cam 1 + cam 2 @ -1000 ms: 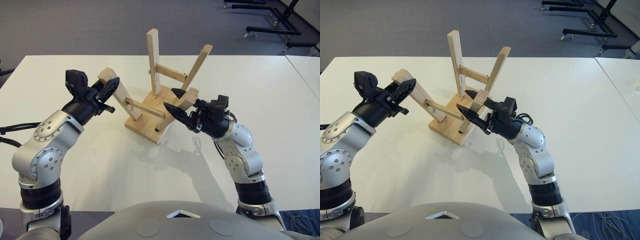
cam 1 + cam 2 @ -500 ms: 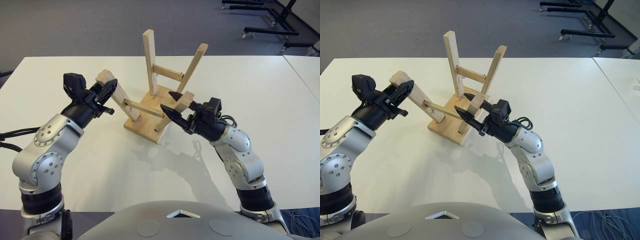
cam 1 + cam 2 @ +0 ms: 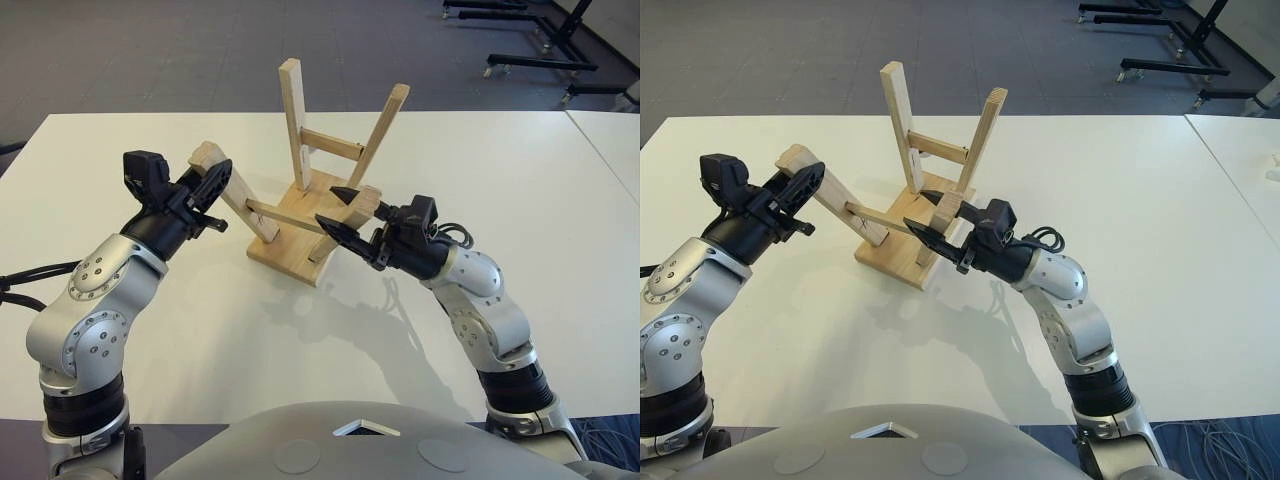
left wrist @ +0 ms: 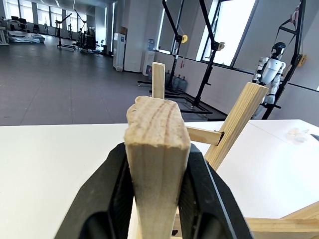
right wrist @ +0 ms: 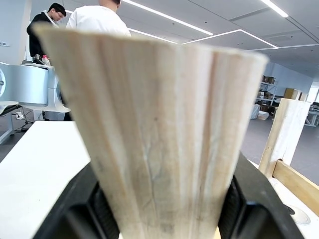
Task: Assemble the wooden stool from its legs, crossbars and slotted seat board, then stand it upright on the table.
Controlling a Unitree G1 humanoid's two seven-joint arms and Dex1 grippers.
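Observation:
The wooden stool lies upside down on the white table [image 3: 520,190], its seat board [image 3: 283,262] flat on the top. Two far legs [image 3: 293,120] stand up, joined by a crossbar [image 3: 332,146]. My left gripper [image 3: 212,182] is shut on the tip of the near left leg [image 3: 240,200], which leans outward; in the left wrist view the leg's end [image 4: 157,129] sits between black fingers [image 4: 112,194]. My right gripper [image 3: 340,212] is shut on the near right leg [image 3: 366,200], whose end [image 5: 159,124] looms large in the right wrist view. A thin crossbar [image 3: 285,217] links the two near legs.
Bare table top surrounds the stool on all sides. A second white table [image 3: 615,135] adjoins at the right. Black wheeled frames [image 3: 540,50] stand on the floor beyond the far edge.
The stool has shifted slightly to the left, seat board included. My right gripper pushed left with its leg, and the left gripper drifted a little left too.

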